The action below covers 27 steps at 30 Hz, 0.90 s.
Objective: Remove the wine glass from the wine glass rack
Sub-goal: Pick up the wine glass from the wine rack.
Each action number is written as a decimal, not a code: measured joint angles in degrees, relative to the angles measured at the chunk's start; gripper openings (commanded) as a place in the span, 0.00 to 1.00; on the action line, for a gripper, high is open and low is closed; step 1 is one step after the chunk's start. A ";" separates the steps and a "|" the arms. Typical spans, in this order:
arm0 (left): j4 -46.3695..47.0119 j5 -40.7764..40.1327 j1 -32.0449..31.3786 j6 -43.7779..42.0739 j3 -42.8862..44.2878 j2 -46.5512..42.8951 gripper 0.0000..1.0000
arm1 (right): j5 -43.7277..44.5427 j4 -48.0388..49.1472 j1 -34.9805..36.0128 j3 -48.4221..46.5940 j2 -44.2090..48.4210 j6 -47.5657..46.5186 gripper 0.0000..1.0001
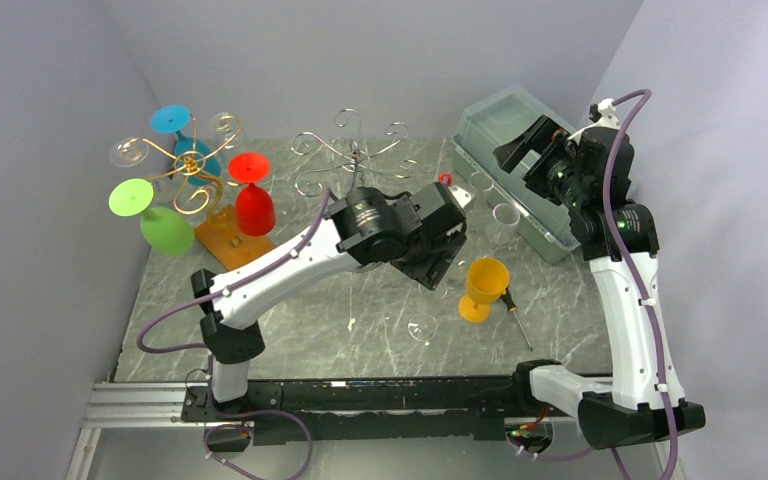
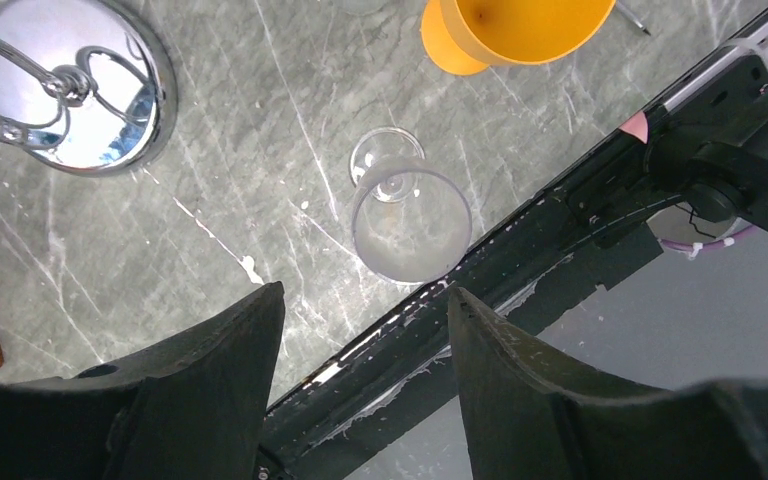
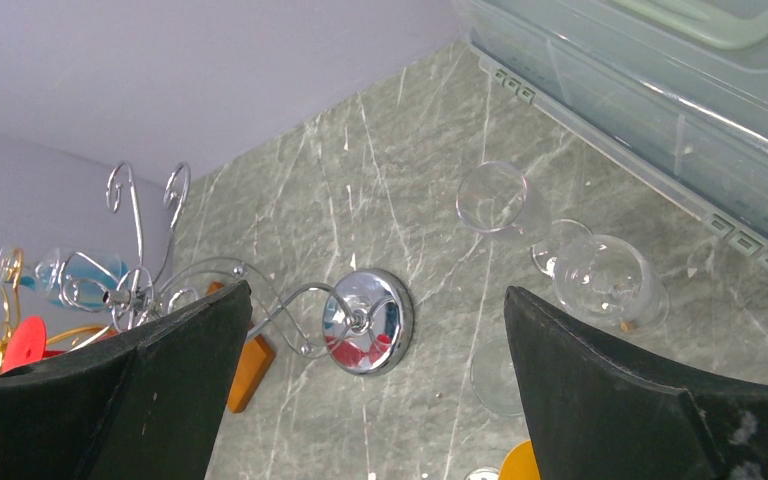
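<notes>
Wine glass (image 2: 410,222), clear, stands on the grey table (image 1: 360,330), off the silver rack (image 1: 355,155). It is just below the left gripper (image 2: 365,300), whose 2 fingers (image 2: 210,380) are parted around nothing. An orange goblet (image 1: 484,285) and a screwdriver (image 1: 518,318) are near. More clear glasses (image 3: 495,200) stand beside the clear bin (image 1: 480,165), whose contents are unclear. The right gripper (image 3: 377,295) gapes wide, empty.

The left arm (image 1: 280,268) and the right arm (image 1: 628,300) are showing white shells between round black joints. A purple cable (image 1: 143,338) is looping out at three o'clock from the left base. The left gripper (image 2: 365,295) is showing black wedge fingers (image 2: 210,390), scuffed white.
</notes>
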State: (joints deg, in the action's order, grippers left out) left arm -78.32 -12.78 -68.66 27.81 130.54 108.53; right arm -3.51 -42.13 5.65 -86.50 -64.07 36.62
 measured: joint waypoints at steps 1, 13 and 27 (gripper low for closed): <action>-0.02 -0.39 0.00 -0.20 0.35 -0.79 0.69 | 0.00 -0.02 0.00 0.00 0.04 0.00 1.00; -1.20 -12.96 3.23 -3.43 7.78 -10.78 0.73 | 0.00 -0.09 0.00 0.15 0.09 -0.04 1.00; -2.01 -21.53 34.80 -7.87 3.72 -17.51 0.87 | -2.67 0.20 0.35 0.72 -0.92 -0.61 1.00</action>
State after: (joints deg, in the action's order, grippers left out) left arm -80.34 -34.30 -33.87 19.94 134.26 91.02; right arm -6.17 -41.93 6.00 -85.78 -64.99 36.01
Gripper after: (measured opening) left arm 0.781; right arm 0.994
